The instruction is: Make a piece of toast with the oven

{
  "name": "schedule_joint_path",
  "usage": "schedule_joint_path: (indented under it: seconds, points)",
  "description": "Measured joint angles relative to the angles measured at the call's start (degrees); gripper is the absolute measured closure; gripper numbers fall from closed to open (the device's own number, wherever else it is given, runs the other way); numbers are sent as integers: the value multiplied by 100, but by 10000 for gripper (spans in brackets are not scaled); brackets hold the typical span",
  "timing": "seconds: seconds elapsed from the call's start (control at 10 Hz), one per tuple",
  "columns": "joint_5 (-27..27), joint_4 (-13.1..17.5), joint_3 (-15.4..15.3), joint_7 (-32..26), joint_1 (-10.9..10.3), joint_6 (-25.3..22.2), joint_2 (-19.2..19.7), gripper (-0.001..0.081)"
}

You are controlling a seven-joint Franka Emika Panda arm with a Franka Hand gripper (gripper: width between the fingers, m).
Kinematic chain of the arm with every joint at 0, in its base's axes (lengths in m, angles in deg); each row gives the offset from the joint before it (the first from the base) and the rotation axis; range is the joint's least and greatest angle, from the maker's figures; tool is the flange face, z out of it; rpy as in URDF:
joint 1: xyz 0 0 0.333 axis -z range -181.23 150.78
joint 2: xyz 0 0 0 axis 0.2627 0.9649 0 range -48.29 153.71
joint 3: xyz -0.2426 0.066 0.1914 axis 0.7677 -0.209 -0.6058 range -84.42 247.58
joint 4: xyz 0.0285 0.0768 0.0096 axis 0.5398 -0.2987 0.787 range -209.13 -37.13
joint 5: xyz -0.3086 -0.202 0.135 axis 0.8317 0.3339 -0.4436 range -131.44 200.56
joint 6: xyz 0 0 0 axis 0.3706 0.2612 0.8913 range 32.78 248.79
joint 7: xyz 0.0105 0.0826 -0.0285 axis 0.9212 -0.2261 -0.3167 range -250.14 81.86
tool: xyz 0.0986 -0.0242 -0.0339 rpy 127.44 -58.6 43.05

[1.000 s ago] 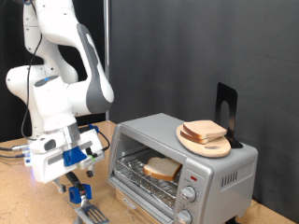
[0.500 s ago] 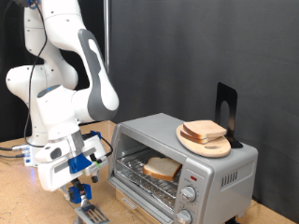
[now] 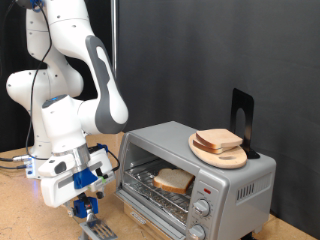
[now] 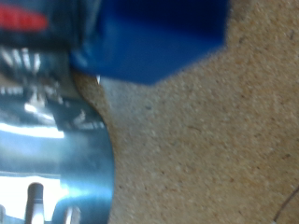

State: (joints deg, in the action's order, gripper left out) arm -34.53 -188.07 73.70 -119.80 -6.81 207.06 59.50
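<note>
Black backdrop, wooden tabletop (image 3: 20, 215), open oven (image 3: 200, 180) with piece of toast (image 3: 174, 181) on its rack, claw (image 3: 84, 207) low at left, jaw state unclear.

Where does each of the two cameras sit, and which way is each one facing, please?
Exterior view: off the arm, facing the oven with its door open and a slice of bread on the rack; arm and gripper show at this view's left.
Wrist view: on the hand, close above the tabletop; blurred blue and metal parts show.
Shared: the speckled tabletop.
</note>
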Motion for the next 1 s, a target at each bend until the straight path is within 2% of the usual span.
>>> schedule_joint_path:
  seconds: [0.2,0.5,0.6,0.7,0.9,1.0]
  points:
    - [-608,41,-124,-407,3,163,109,6]
    - [-2570,290,-209,-2223,12,143,130,6]
    - [-2958,352,-203,-2629,11,120,139,6]
    - [-3141,387,-199,-2803,11,106,145,6]
    - [-3261,436,-199,-2888,11,102,171,271]
    - [-3261,456,-199,-2888,11,104,191,271]
